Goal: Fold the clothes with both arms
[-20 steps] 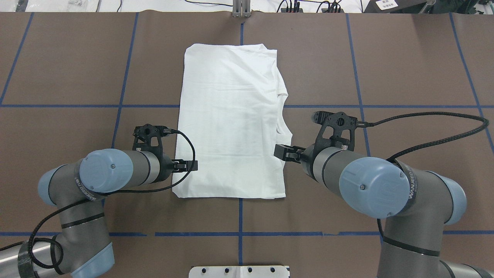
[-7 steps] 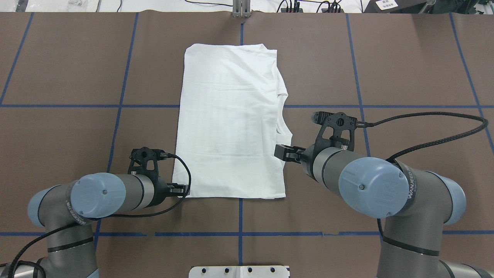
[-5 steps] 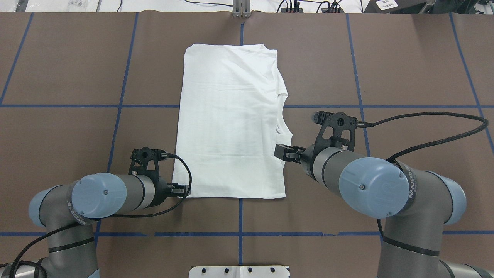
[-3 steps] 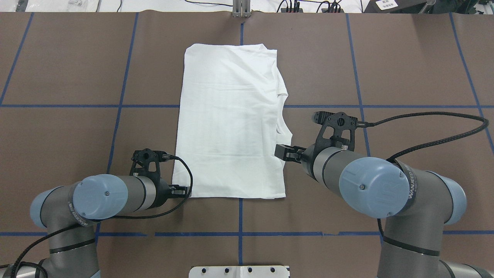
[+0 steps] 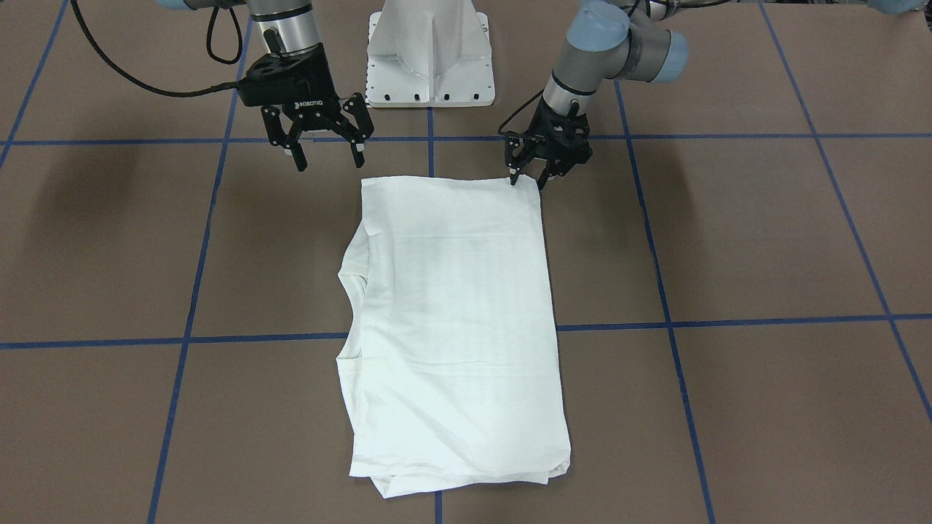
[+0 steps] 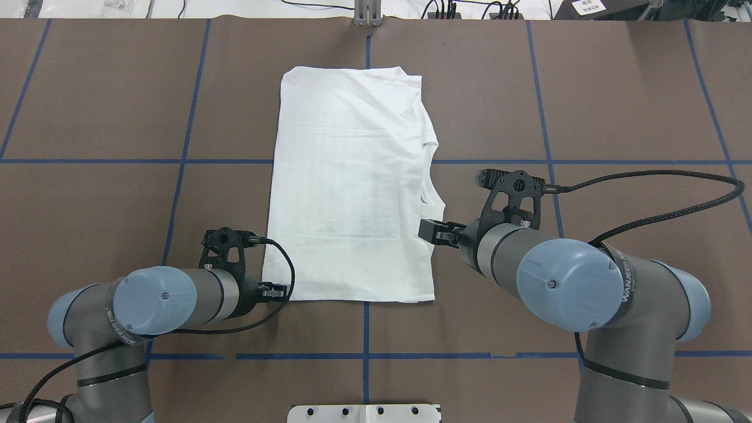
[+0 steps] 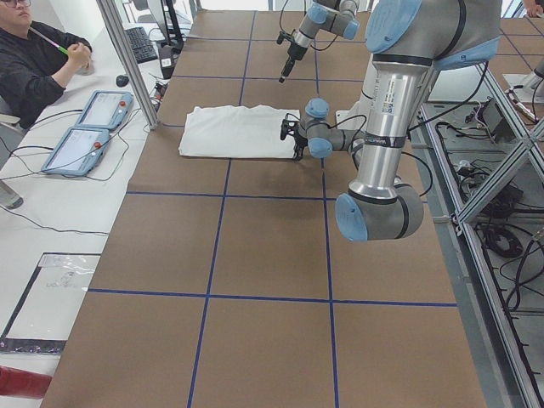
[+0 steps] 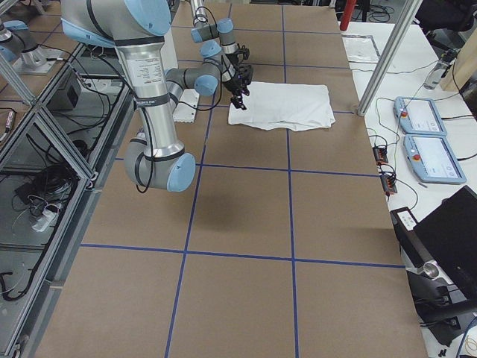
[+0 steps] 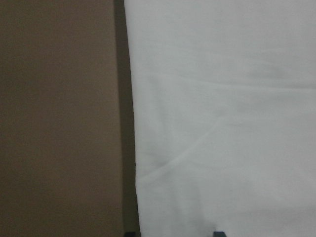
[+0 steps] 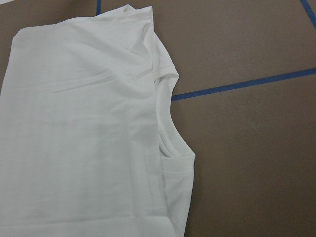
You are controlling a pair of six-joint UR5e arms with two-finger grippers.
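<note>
The white T-shirt (image 6: 352, 188) lies flat in a long folded rectangle at the table's middle, its neck opening (image 10: 168, 123) on my right side. No printed text shows. My left gripper (image 6: 281, 291) is open and low at the shirt's near left corner (image 5: 528, 180). Its fingertips stand on either side of the shirt's edge (image 9: 133, 163) in the left wrist view. My right gripper (image 5: 325, 156) is open and empty. It hangs above the table beside the shirt's near right edge (image 6: 432, 232), apart from the cloth.
The white metal pedestal (image 5: 429, 51) stands at the robot's base, just behind the shirt's near edge. Blue tape lines (image 6: 364, 329) cross the brown table. An operator (image 7: 34, 59) and two tablets (image 7: 93, 127) are beyond the far edge.
My left gripper has moved from the shirt's left edge back to its near left corner and has crept slightly closer in the last second. The right arm and the shirt have not moved.
</note>
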